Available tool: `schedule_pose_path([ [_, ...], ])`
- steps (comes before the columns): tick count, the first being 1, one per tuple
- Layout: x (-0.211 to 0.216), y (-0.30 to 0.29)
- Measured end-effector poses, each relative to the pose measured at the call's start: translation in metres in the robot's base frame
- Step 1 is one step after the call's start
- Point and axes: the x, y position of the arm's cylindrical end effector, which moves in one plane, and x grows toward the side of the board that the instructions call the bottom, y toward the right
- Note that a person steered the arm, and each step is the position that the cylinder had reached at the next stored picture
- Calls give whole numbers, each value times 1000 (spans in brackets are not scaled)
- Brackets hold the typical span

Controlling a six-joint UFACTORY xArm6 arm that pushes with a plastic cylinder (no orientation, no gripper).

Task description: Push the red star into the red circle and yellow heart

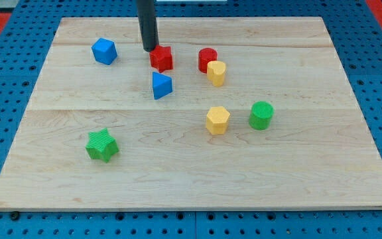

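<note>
Progress is looking partial: the red star [162, 58] is sitting near the view's top of the table [178, 172], and a bare strip of wood is separating it from the red circle [207, 58] on its right. The yellow heart [217, 73] is touching the red circle on that block's lower right, so the target pair is already waiting together. My tip [150, 50] is resting just at the red star's upper left edge, touching it or nearly so; I cannot tell which. There is no end effector that opens or closes here, only the straight dark rod, and it is holding nothing. Judging from this, the approach is done and what is remaining is the push itself, rightward across the gap until the star is meeting the pair.

Other blocks are lying clear of that path: a blue triangle [161, 85] just below the star, a blue cube-like block [104, 51] well off to the view's left, a yellow hexagon [217, 120] and a green cylinder [261, 115] lower right, and a green star [102, 145] toward the lower left.

The table is showing as pale wooden planks, lying on a blue perforated base [5, 99], with a patch of red showing at the view's upper corners.
</note>
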Motion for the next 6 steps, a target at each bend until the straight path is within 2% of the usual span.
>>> schedule_pose_path([
  [1,2,14],
  [2,18,-62],
  [3,31,-53],
  [5,31,47],
  [6,31,77],
])
